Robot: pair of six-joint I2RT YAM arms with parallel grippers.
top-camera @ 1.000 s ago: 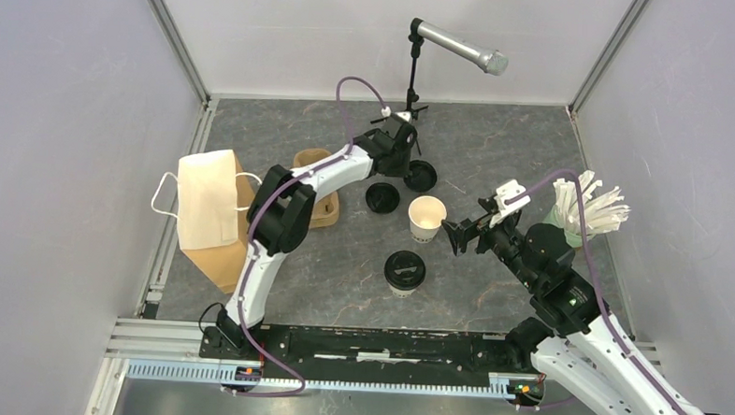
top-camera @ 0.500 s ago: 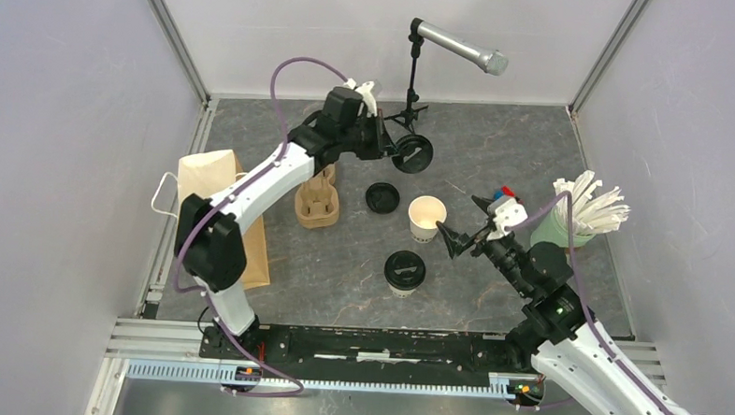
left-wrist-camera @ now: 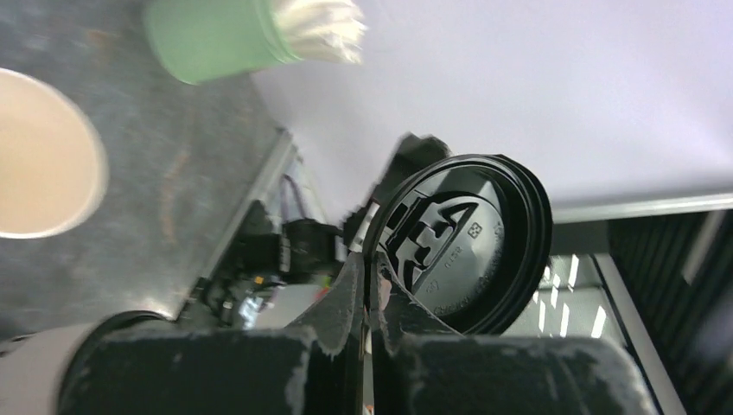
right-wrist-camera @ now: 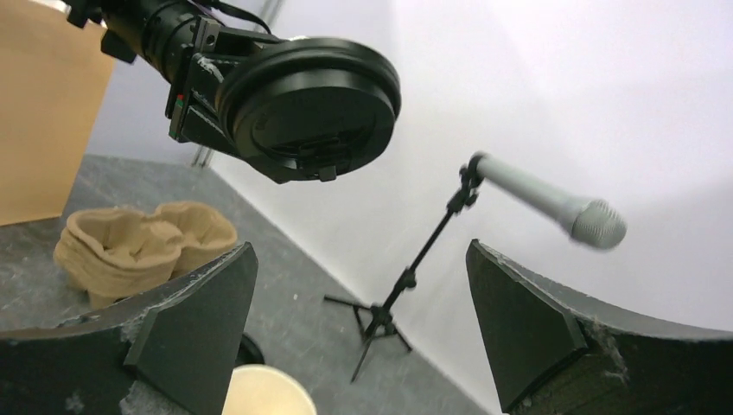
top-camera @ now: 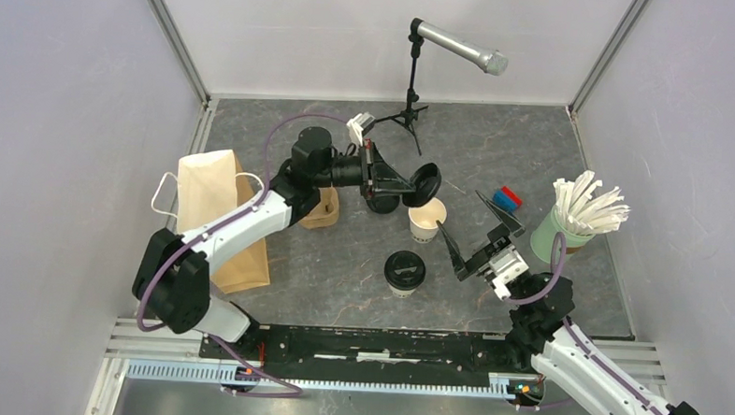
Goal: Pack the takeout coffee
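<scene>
An open white paper cup (top-camera: 427,218) stands mid-table; its rim shows in the left wrist view (left-wrist-camera: 43,156) and low in the right wrist view (right-wrist-camera: 264,393). A second cup with its black lid on (top-camera: 404,272) stands nearer the arms. My left gripper (top-camera: 411,187) (left-wrist-camera: 370,259) is shut on the edge of a black lid (top-camera: 427,184) (left-wrist-camera: 462,242) (right-wrist-camera: 307,104), held tilted in the air just above and behind the open cup. My right gripper (top-camera: 461,212) (right-wrist-camera: 359,259) stands open and empty just right of that cup, pointing up toward the lid.
Another black lid (top-camera: 380,201) lies partly under the left gripper. The brown cup carrier (top-camera: 323,211) (right-wrist-camera: 143,246) and paper bag (top-camera: 215,215) sit left. A green cup of straws (top-camera: 569,226) (left-wrist-camera: 207,35) and a red-and-blue block (top-camera: 507,197) are right. A microphone stand (top-camera: 410,106) is behind.
The left arm swung from the back of the table toward the open cup, carrying the lid. The right gripper stayed nearly in place and tilted upward, still open.
</scene>
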